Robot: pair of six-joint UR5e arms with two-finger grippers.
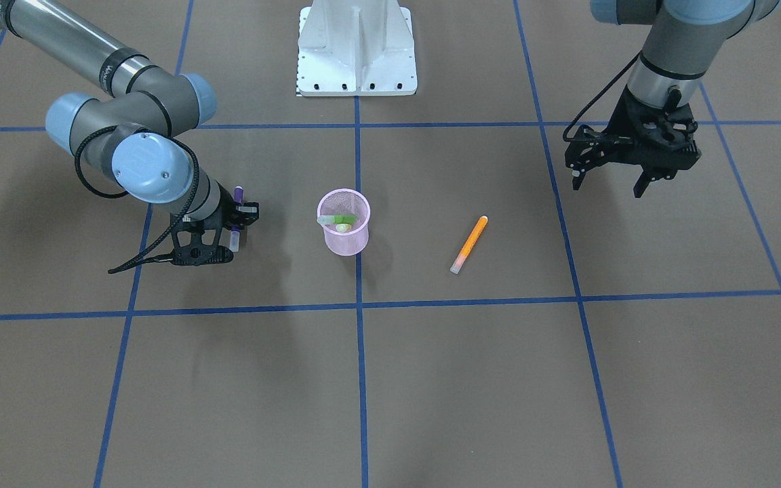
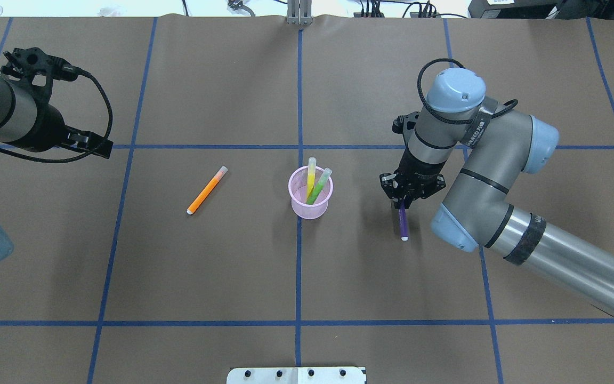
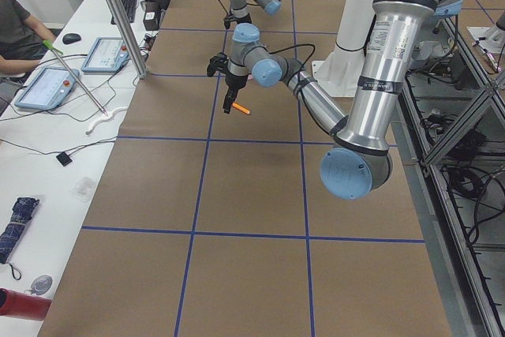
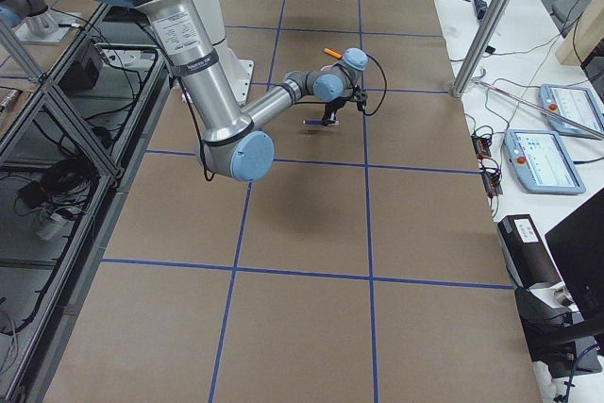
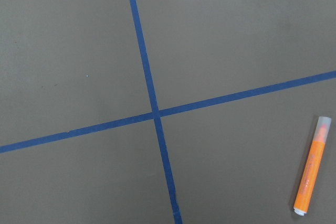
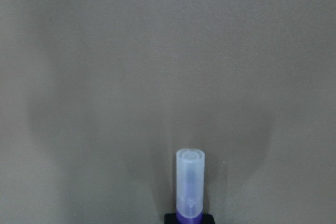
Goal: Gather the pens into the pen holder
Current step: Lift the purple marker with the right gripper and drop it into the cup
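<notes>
The pink mesh pen holder [image 2: 310, 193] stands at the table's middle and also shows in the front view [image 1: 344, 224]. A yellow pen [image 2: 311, 178] and a green pen [image 2: 320, 185] lean inside it. My right gripper [image 2: 403, 205] is shut on the purple pen [image 2: 403, 223], held off the table beside the holder, apart from it. The pen's pale cap [image 6: 190, 187] points sideways. The orange pen [image 2: 207, 190] lies flat on the holder's other side and shows in the left wrist view [image 5: 311, 174]. My left gripper [image 1: 611, 179] is open and empty, raised beyond the orange pen [image 1: 470, 244].
The white metal robot base [image 1: 356, 51] stands at the table's near edge, in front of the holder. Blue tape lines [image 5: 152, 109] cross the brown table. Operators' desks with tablets [image 3: 47, 84] stand beyond the far edge.
</notes>
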